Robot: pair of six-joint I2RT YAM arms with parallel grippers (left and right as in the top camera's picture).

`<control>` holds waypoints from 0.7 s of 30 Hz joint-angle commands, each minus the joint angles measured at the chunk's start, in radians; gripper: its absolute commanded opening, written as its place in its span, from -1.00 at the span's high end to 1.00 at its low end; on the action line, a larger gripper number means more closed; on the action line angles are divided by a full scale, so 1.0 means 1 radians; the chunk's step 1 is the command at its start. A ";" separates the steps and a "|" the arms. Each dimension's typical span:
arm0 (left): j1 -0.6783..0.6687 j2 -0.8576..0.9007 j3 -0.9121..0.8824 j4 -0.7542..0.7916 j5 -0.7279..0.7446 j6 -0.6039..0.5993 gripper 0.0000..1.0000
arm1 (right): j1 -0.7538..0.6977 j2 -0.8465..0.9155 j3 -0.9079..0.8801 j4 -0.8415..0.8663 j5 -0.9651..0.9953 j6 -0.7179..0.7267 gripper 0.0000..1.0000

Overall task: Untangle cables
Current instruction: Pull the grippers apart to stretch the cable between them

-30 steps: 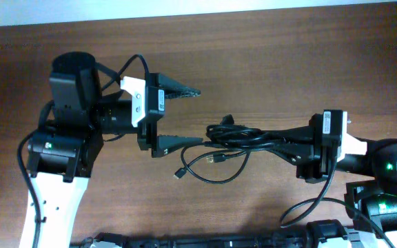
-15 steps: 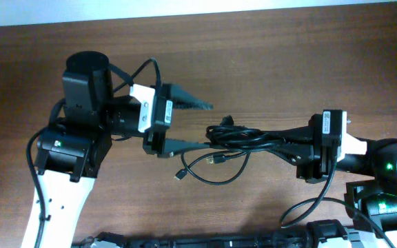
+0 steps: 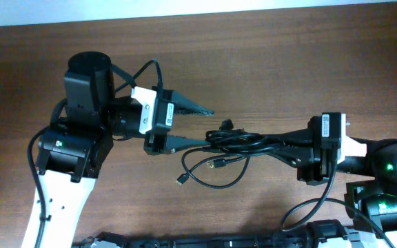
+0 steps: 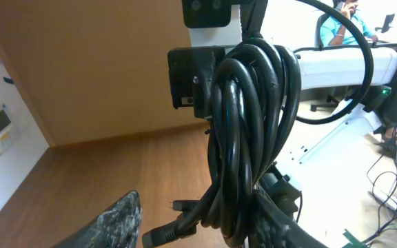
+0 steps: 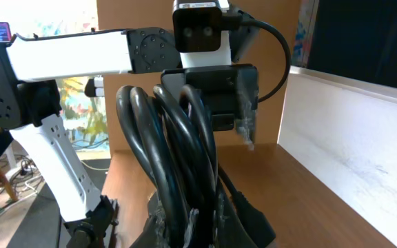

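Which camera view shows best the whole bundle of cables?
The overhead view: the cables stretch from the right hand toward the open left hand, loose loop below. Both wrist views show only thick strands close up.

The cables [image 3: 243, 140] have a smooth black plastic sheath with a soft gloss. The bench [image 3: 288, 62] is brown wood grain, smooth and nearly matt. The left gripper [image 3: 207, 127] has matt black jaws, and its finger pad [image 4: 116, 224] looks rough and speckled grey. The arm shells [image 3: 54, 207] are smooth white plastic, the joint housings [image 3: 67, 148] matt black.
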 commanded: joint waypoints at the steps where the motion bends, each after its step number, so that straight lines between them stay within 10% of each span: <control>1: -0.004 0.006 0.010 0.000 0.010 0.004 0.30 | -0.005 -0.006 0.011 0.007 -0.010 0.010 0.92; 11: -0.042 0.006 0.010 0.001 0.006 0.004 0.43 | -0.005 -0.006 0.011 0.007 -0.010 0.020 0.92; 15: -0.042 0.006 0.010 0.002 0.005 0.005 1.00 | -0.005 -0.006 0.011 0.007 -0.010 0.020 0.92; 21: -0.041 0.006 0.010 0.002 -0.053 0.004 1.00 | -0.005 -0.006 0.011 -0.005 -0.010 0.020 0.77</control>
